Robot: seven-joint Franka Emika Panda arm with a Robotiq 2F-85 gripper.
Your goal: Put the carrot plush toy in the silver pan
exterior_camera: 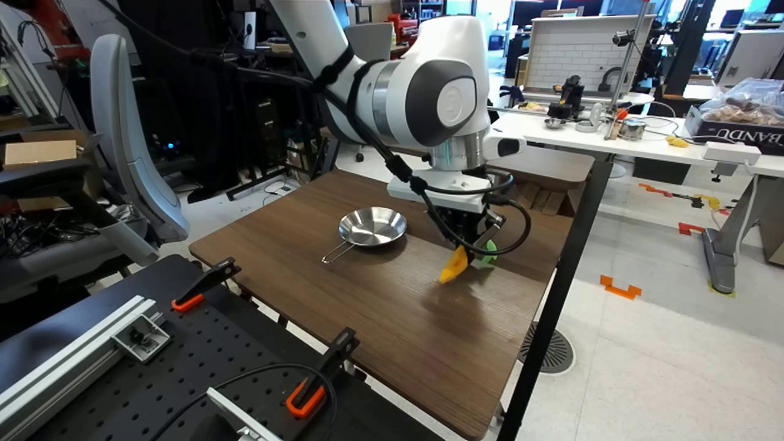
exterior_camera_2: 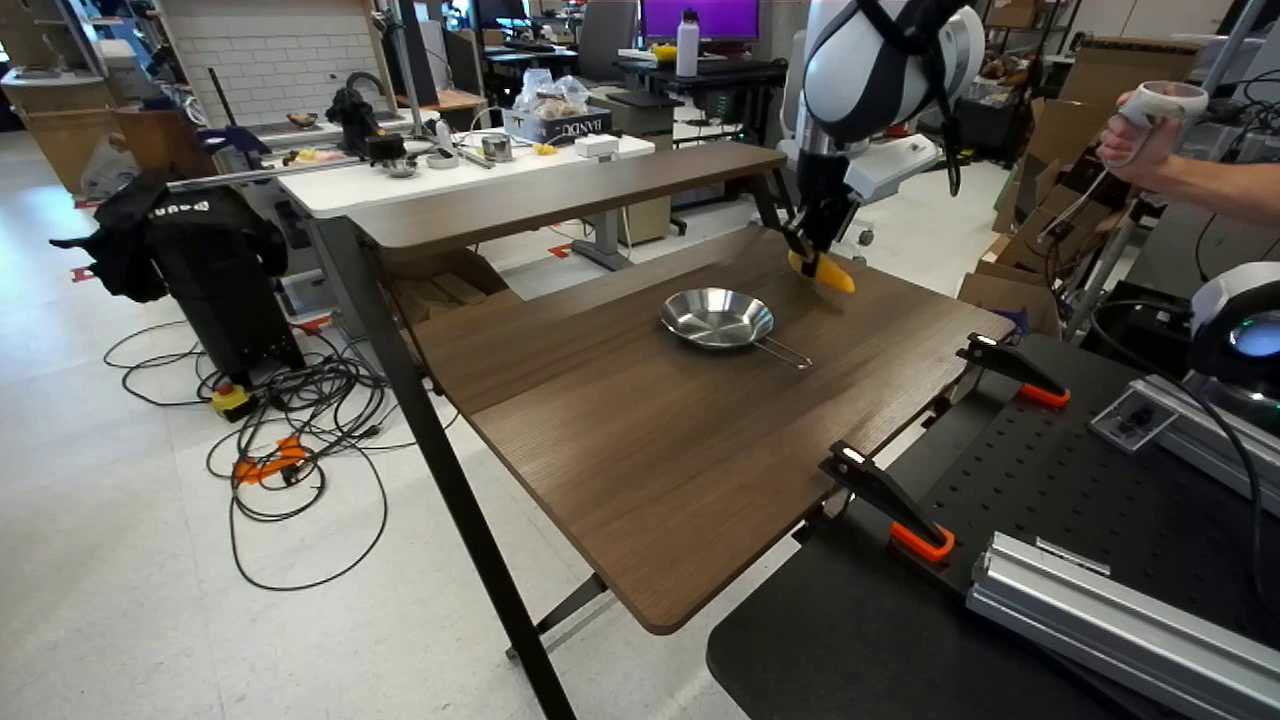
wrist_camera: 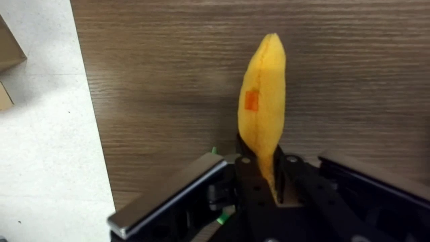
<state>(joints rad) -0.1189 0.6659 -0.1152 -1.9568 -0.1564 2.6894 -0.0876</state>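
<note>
The carrot plush toy, a yellow-orange cone, shows in both exterior views (exterior_camera: 454, 264) (exterior_camera_2: 836, 275) and in the wrist view (wrist_camera: 263, 97). My gripper (exterior_camera: 470, 250) is shut on its wide part, which is squeezed between the fingers (wrist_camera: 258, 148). The narrow end points out past the fingertips. The green tuft (exterior_camera: 488, 252) is partly hidden behind the gripper. The toy appears a little above the brown table. The silver pan (exterior_camera: 372, 226) stands upright on the table, apart from the gripper, in both exterior views (exterior_camera_2: 717, 318). The pan is out of the wrist view.
The brown table (exterior_camera: 367, 306) has a raised shelf (exterior_camera_2: 560, 195) along one side. Black clamps with orange handles (exterior_camera: 324, 373) (exterior_camera_2: 890, 500) grip the edge beside a black perforated bench (exterior_camera: 202, 367). A person's hand holds a white controller (exterior_camera_2: 1160, 110).
</note>
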